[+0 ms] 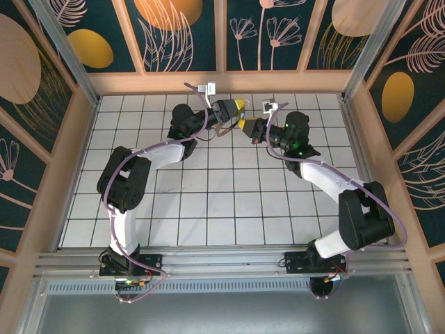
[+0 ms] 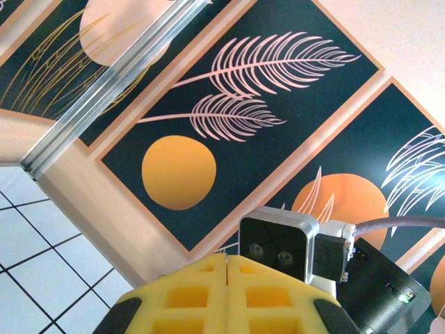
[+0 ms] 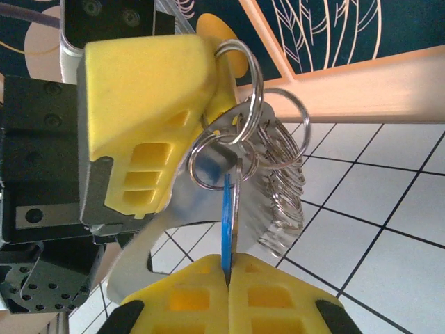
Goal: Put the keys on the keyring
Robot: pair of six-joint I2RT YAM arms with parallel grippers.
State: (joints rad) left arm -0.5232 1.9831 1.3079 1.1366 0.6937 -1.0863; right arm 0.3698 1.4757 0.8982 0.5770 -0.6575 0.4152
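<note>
Both grippers meet above the far middle of the tiled table [image 1: 208, 202]. The right gripper [image 3: 228, 263] is shut on the key [image 3: 226, 209], whose blue head stands edge-on between its yellow pads. The key's top sits in among the keyring's metal rings [image 3: 279, 174], beside a flat silver tag [image 3: 163, 233]. The left gripper [image 1: 238, 106] is shut on the keyring; one of its yellow fingers [image 3: 139, 90] pinches a ring from the upper left. A thin metal edge shows between the left gripper's [image 2: 227, 261] shut pads. The silver tag hangs below the left gripper. The right gripper [image 1: 245, 127] faces it closely.
Patterned walls with wooden frames [image 1: 222, 82] enclose the table on three sides. An aluminium post [image 2: 104, 90] stands at the back corner. The right arm's wrist camera block [image 2: 278, 243] sits directly ahead of the left gripper.
</note>
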